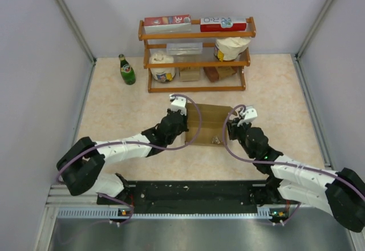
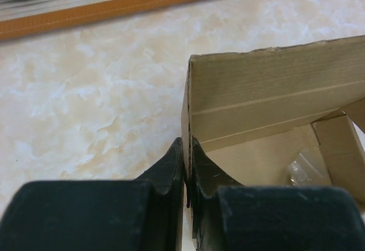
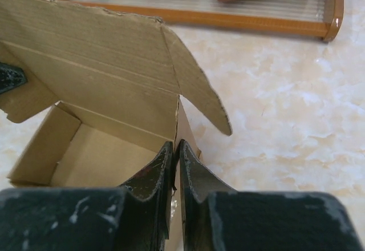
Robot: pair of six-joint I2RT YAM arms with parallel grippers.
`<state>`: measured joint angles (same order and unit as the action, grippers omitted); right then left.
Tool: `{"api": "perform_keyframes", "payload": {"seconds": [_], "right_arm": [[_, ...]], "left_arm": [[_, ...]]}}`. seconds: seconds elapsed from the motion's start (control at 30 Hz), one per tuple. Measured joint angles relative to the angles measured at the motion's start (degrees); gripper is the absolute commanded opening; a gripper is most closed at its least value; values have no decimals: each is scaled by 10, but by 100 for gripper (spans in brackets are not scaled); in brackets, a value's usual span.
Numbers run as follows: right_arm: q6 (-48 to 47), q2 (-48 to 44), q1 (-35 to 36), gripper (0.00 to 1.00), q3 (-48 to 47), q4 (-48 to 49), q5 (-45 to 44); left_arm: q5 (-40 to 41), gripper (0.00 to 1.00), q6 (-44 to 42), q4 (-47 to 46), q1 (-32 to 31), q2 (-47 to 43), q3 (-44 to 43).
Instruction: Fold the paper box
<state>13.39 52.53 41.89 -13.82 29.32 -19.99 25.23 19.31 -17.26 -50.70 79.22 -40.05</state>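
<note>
The paper box [image 1: 208, 122] is plain brown cardboard, standing open-topped mid-table with its lid flap raised at the far side. My left gripper [image 1: 185, 126] is shut on the box's left wall; in the left wrist view the gripper [image 2: 186, 144] pinches that thin wall, with the box [image 2: 274, 91] interior to its right. My right gripper [image 1: 231, 128] is shut on the right wall; in the right wrist view the gripper [image 3: 175, 145] clamps the wall edge of the box [image 3: 97, 74], below a side flap [image 3: 199, 91] that splays outward. A small clear plastic piece [image 2: 302, 171] lies inside.
A wooden shelf rack [image 1: 197, 34] stands at the back with red-and-white cartons, rolls and dark blocks. A green bottle [image 1: 126, 70] stands left of it. Grey walls enclose both sides, and a black rail [image 1: 194, 194] runs along the near edge.
</note>
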Motion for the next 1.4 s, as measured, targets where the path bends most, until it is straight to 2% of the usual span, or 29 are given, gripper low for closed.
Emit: {"api": "perform_keyframes", "payload": {"seconds": [0.23,0.57,0.97,1.17,1.4], "right_arm": [[-18,72,3,6,4,69,-18],[-19,74,38,8,31,106,-57],[-18,36,69,9,57,99,-82],[-17,36,84,9,58,97,-96],[-12,35,103,9,69,97,-109]], "left_arm": [[37,8,-3,-66,-17,28,34],[101,8,-8,-106,-54,28,60],[174,9,-11,-110,-104,28,70],[210,9,16,-103,-122,32,72],[259,1,77,-66,-143,40,62]]}}
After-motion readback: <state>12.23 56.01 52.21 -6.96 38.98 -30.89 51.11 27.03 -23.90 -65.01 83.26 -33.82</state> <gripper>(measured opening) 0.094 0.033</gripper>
